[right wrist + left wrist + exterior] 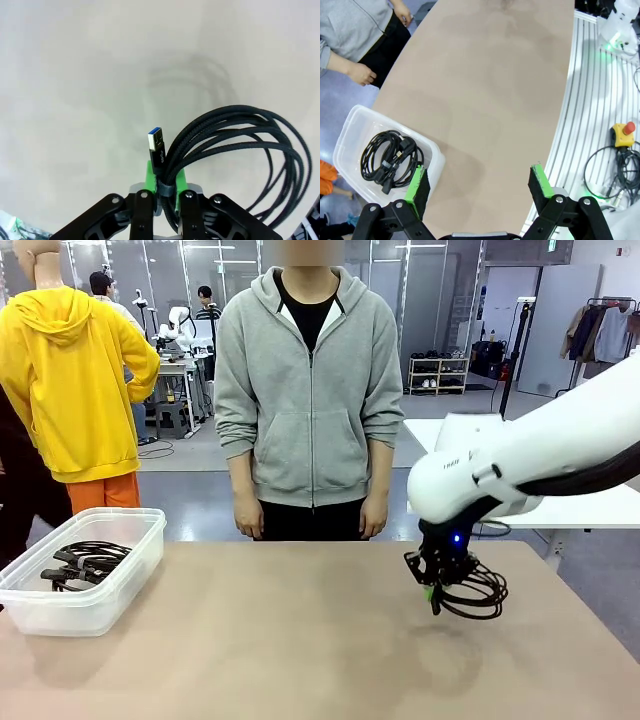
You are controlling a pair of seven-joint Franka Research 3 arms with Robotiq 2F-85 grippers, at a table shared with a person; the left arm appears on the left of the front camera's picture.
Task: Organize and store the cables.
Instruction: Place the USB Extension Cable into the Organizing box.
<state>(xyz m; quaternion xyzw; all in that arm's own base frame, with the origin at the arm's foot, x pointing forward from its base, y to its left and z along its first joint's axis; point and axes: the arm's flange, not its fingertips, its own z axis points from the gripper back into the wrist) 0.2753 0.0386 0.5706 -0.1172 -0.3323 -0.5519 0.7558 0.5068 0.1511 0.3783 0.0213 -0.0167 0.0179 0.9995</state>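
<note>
You had a tan bench (300, 640) with a person in a grey hoodie (310, 390) standing behind it. On the left, a clear tub (80, 585) held coiled cables (390, 160). Your left gripper (479, 187) was spread wide. Your right gripper (165, 182) pinched a black cable coil (240, 150) just above the bench.

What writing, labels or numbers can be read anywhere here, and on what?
None can be read.
Small dark mark on the right arm's white shell: too small to read.
Green sign near the ceiling: too blurred.
USB plug of the cable in the right hand: no readable print.
</note>
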